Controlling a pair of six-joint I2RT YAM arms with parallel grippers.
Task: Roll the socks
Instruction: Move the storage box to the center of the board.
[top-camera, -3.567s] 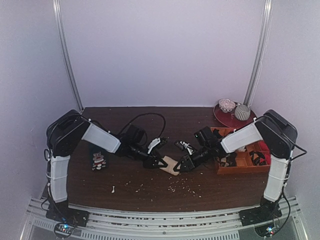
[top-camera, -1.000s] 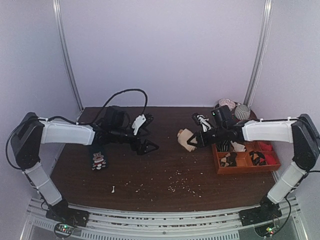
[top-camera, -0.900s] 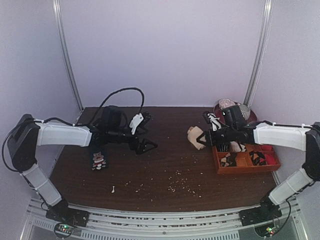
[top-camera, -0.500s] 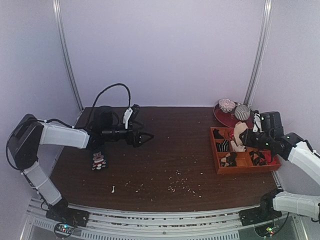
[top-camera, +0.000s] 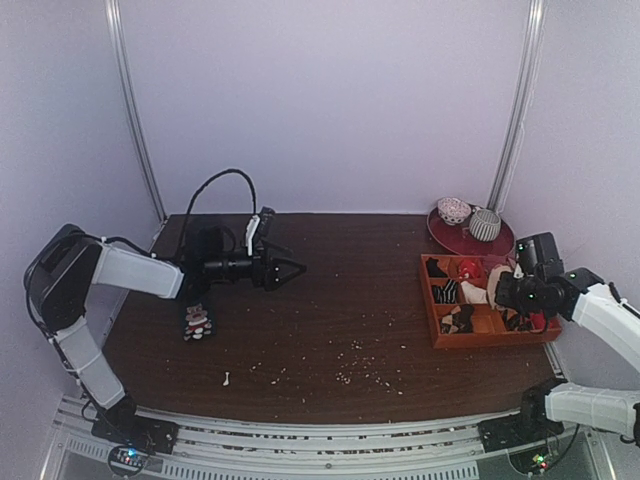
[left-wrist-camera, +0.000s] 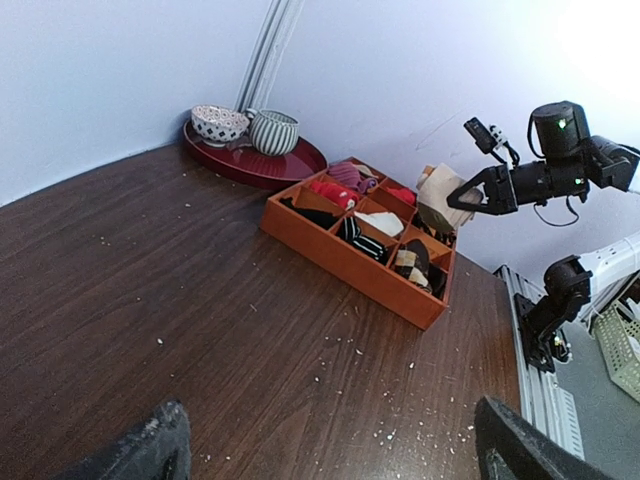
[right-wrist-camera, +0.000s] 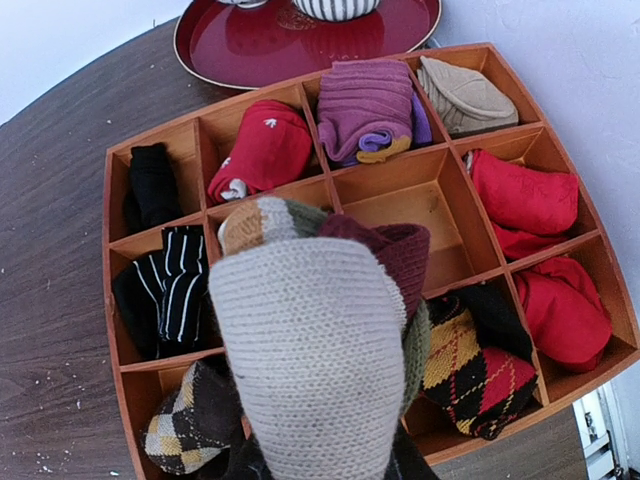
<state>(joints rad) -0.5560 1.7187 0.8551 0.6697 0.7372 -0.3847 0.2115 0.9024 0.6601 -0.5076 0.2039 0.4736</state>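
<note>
The socks (right-wrist-camera: 315, 350) are a rolled cream knit bundle with tan, olive and dark-red layers. My right gripper (top-camera: 512, 290) is shut on the bundle and holds it just above the orange divided tray (top-camera: 480, 340). In the right wrist view the roll fills the lower middle and hides the fingers. It hangs over the tray's (right-wrist-camera: 113, 200) middle row, next to a bare compartment (right-wrist-camera: 410, 205). In the left wrist view the socks (left-wrist-camera: 443, 197) show far off in the right gripper (left-wrist-camera: 480, 195). My left gripper (top-camera: 295, 268) is open and holds nothing. It hovers over the back-left of the table, pointing right.
Other tray compartments hold red, black-striped, purple, tan and argyle sock bundles. A dark red plate (top-camera: 467, 235) with two bowls stands behind the tray. A small dark patterned sock (top-camera: 197, 320) lies at the left. Pale crumbs (top-camera: 350, 370) dot the table's front middle.
My right arm has carried the rolled socks from the table's middle rightward to above the tray. My left arm has drawn back to the left, still open.
</note>
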